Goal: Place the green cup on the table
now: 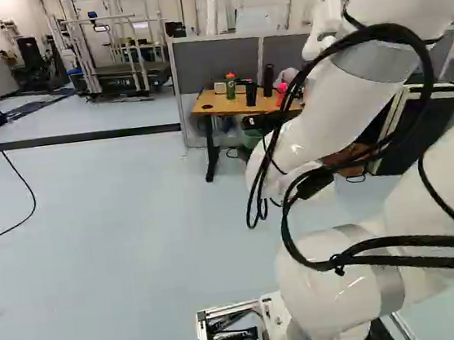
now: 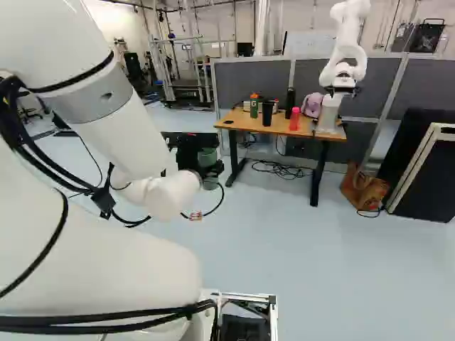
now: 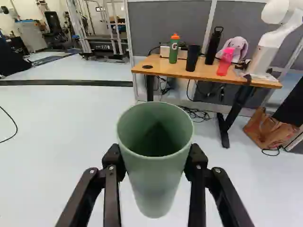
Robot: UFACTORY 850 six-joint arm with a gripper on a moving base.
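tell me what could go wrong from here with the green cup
If the black two-fingered tool opens now, the pale green tapered cup could drop to the smooth pale floor, short of the brown wood-topped table. There, the orange-capped green bottle and black tapered cup stand close together, so careless placement might knock one over.

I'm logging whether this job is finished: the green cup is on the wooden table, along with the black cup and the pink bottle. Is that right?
Not quite: the green cup isn't on the wooden table. The wrist view shows it gripped in the pincer, with the table farther ahead. The black cup and pink bottle are on the table.
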